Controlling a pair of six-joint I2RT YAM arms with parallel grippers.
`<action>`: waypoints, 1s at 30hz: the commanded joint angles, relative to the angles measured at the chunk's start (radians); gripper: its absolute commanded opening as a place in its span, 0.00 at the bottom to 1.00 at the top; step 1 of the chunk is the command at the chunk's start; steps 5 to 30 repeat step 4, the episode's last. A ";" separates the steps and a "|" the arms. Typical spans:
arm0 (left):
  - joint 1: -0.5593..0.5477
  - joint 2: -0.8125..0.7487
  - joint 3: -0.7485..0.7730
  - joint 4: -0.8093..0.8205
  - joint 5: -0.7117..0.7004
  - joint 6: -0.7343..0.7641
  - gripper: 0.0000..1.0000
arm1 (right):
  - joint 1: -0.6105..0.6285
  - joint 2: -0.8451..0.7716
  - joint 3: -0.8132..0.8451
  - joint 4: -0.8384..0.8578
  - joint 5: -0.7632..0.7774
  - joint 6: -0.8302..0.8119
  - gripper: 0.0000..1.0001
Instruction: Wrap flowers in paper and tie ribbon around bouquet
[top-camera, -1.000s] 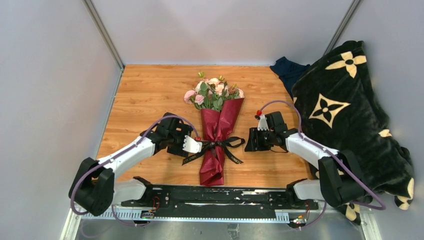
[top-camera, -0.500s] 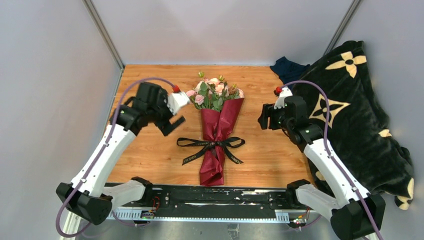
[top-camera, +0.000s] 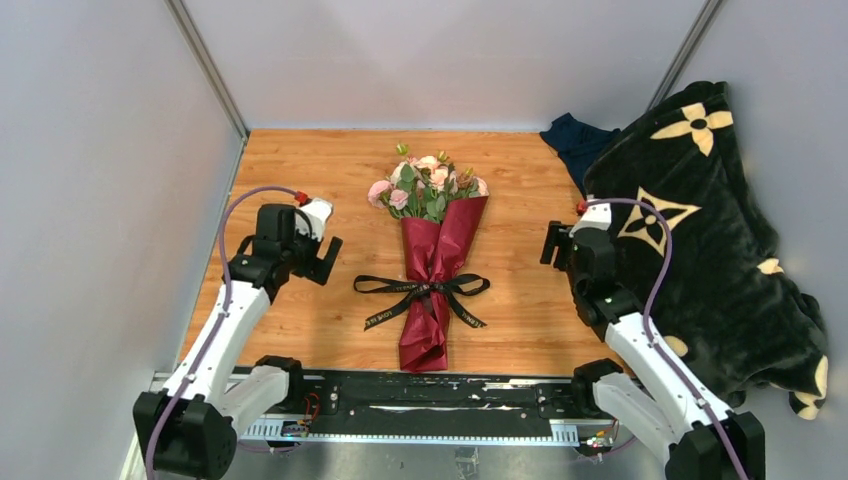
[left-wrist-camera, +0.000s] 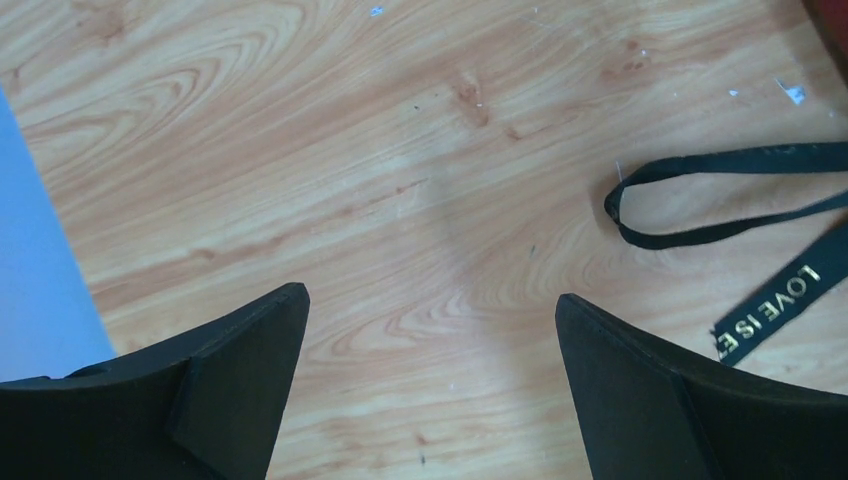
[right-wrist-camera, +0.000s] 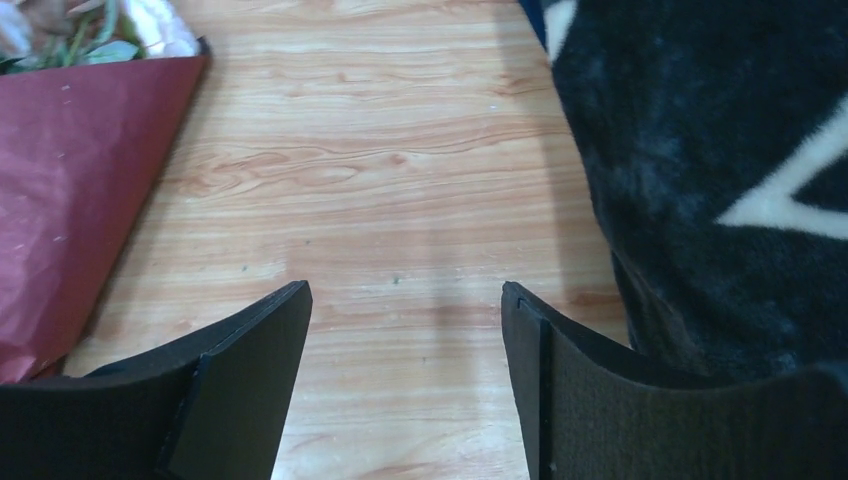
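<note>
The bouquet lies in the middle of the wooden table: pink and cream flowers (top-camera: 428, 190) at the far end, wrapped in a dark red paper (top-camera: 432, 265) cone. A black ribbon (top-camera: 425, 290) is tied round the cone in a bow, tails spread on the wood. My left gripper (top-camera: 322, 260) hangs open left of the bouquet, touching nothing. In its wrist view the left gripper (left-wrist-camera: 428, 330) looks down on bare wood, with a ribbon (left-wrist-camera: 785, 305) tail at the right. My right gripper (top-camera: 550, 247) stands open right of the bouquet. In its wrist view the right gripper (right-wrist-camera: 403, 330) is empty, the paper (right-wrist-camera: 70, 180) at the left.
A black blanket with cream flower motifs (top-camera: 700, 230) covers the table's right side and lies close beside my right gripper; it also fills the right of the right wrist view as the blanket (right-wrist-camera: 720, 150). A navy cloth (top-camera: 575, 140) lies at the back right. Grey walls enclose the table.
Both grippers were down at the ribbon bow a second ago. They have lifted and drawn outward, left to the left and right to the right, with jaws opened wider.
</note>
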 joint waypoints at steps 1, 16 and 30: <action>0.011 -0.020 -0.074 0.252 0.022 -0.042 1.00 | -0.013 -0.003 -0.049 0.125 0.152 0.067 0.74; 0.013 -0.022 -0.082 0.258 0.019 -0.026 1.00 | -0.012 0.013 -0.041 0.099 0.165 0.051 0.74; 0.013 -0.022 -0.082 0.258 0.019 -0.026 1.00 | -0.012 0.013 -0.041 0.099 0.165 0.051 0.74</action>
